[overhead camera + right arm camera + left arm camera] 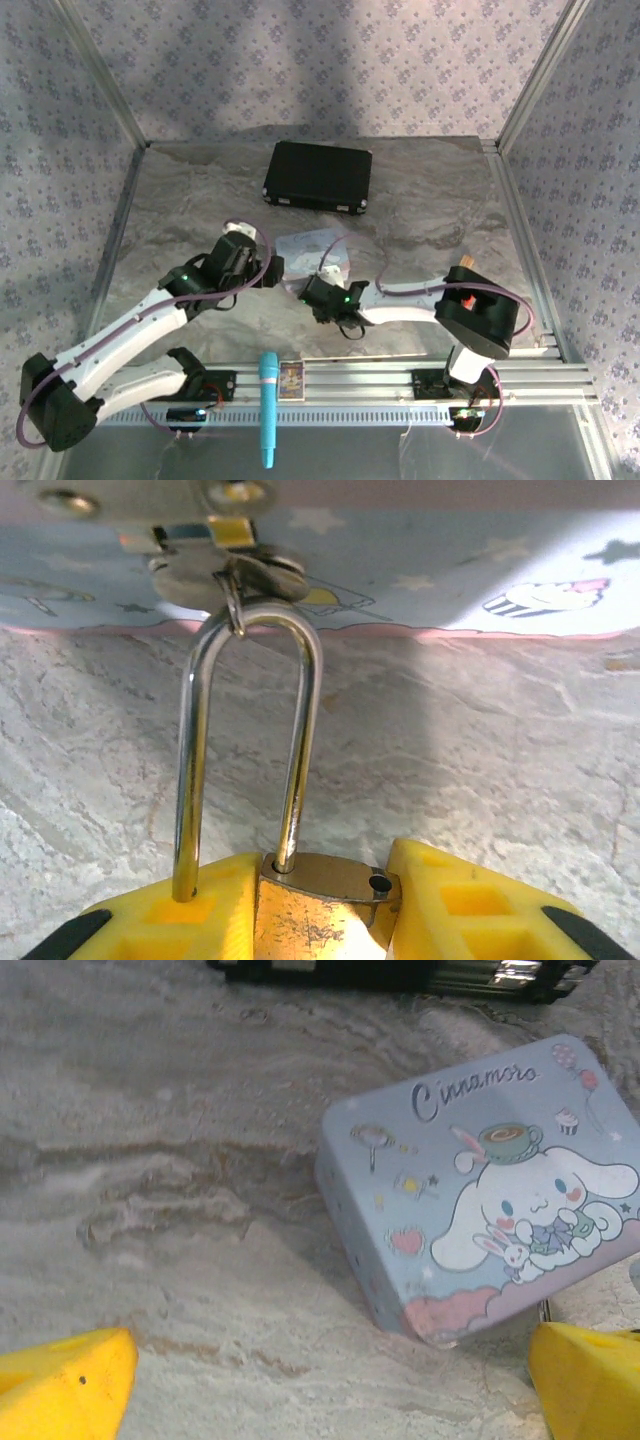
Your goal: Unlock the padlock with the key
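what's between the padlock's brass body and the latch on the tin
Just the padlock's own silvery shackle, running from the brass body up through the tin's latch ring, over bare table; the right wrist view shows it.

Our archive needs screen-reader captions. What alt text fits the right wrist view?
The right gripper clamps the brass padlock between yellow fingers; its silvery shackle hooks through the clasp of a pastel cartoon tin on a marbled table.
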Available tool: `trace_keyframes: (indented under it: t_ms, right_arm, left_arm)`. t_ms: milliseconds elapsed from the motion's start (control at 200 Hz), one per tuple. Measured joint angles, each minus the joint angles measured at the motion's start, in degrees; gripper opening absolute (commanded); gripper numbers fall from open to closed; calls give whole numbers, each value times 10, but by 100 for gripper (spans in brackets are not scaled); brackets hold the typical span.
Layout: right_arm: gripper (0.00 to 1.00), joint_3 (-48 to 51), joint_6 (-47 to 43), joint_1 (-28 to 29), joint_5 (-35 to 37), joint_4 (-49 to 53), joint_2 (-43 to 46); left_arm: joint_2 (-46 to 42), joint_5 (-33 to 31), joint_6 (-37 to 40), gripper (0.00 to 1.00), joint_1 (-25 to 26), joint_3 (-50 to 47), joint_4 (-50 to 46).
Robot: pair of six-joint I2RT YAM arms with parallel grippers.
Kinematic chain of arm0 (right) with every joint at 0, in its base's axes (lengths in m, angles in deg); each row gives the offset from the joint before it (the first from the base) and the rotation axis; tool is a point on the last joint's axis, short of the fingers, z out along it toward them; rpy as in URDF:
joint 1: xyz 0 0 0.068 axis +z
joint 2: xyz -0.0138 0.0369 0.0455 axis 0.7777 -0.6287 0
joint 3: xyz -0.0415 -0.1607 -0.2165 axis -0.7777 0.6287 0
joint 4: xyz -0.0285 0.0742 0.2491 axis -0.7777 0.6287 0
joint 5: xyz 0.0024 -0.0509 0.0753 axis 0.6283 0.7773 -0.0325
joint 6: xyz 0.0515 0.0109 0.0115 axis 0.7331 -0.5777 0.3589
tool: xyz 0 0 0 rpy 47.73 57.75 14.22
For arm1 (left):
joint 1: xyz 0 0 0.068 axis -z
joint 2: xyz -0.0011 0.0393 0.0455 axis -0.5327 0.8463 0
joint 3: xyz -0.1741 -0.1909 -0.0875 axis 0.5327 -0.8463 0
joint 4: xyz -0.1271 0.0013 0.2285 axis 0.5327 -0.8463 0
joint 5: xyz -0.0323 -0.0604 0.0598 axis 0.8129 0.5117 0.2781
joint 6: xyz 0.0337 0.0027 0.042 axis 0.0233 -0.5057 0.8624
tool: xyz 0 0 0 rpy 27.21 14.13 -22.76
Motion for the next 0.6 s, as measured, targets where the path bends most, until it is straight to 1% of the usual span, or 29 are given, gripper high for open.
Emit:
trace_keyframes:
  t_ms: [125,230,320,420,485,600]
  right_arm:
    - [34,32,4,-7,-4,-18,25]
    - [34,68,3,-25,-20,-44,55]
    - [34,90,1,-42,-37,-67,71]
    - [33,99,-2,-48,-48,-84,76]
    - [33,103,-2,-49,-50,-90,77]
    - [31,105,2,-50,-49,-95,79]
  left_arm:
    - [45,-7,56,100,22,19,2]
    - [87,-18,99,100,46,31,2]
    - [130,-40,140,100,81,49,5]
    - [184,-51,180,100,117,69,20]
    - [215,-54,200,100,129,75,32]
    - [249,-61,226,97,135,75,38]
